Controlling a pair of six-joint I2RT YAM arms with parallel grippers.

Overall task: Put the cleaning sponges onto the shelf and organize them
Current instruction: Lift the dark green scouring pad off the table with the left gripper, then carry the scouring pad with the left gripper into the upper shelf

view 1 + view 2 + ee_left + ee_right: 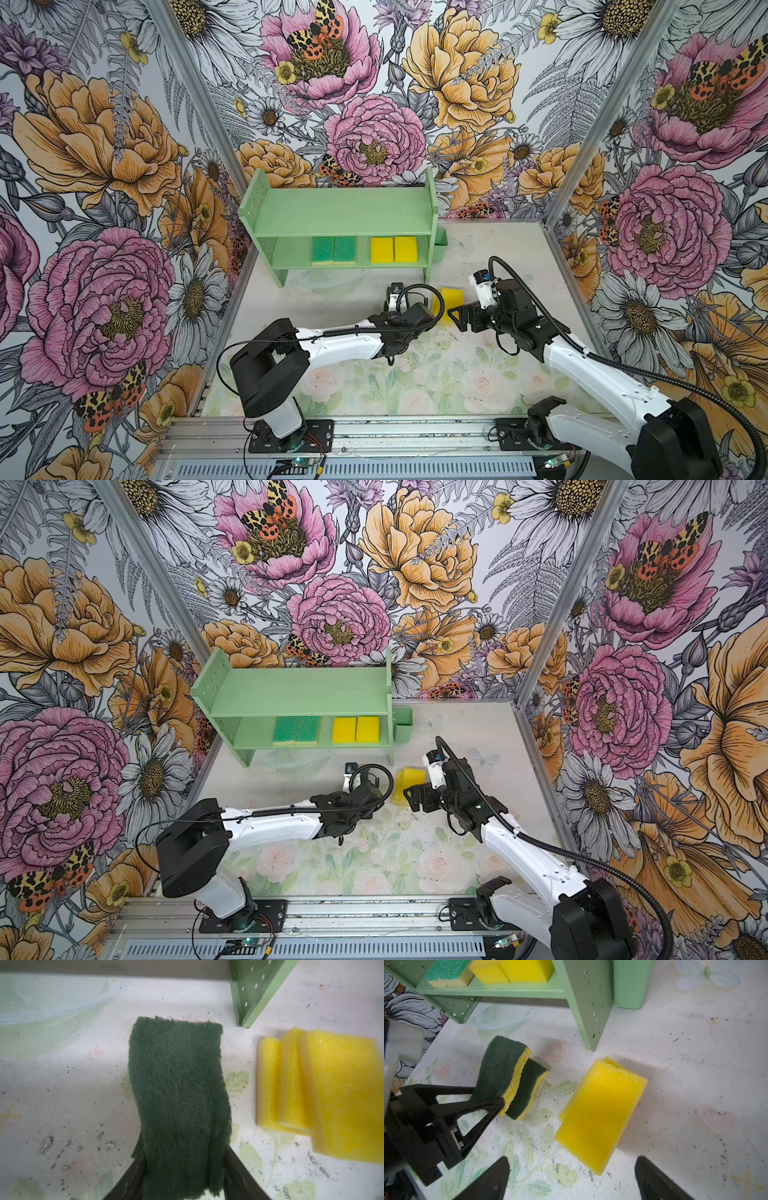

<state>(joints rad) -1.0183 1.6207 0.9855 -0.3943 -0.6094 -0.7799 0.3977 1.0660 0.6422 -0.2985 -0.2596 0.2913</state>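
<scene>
Left wrist, fuzzy dark-green sponge [178,1095], porous yellow foam blocks [340,1095]

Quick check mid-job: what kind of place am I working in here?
Probably a staged robot test booth, not a kitchen: floral-print walls on aluminium posts, arm bases bolted to a metal rail.

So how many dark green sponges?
2. One dark green sponge is pinched in the left end effector; the other sponge lies on the table beside it. More may hide.
</scene>
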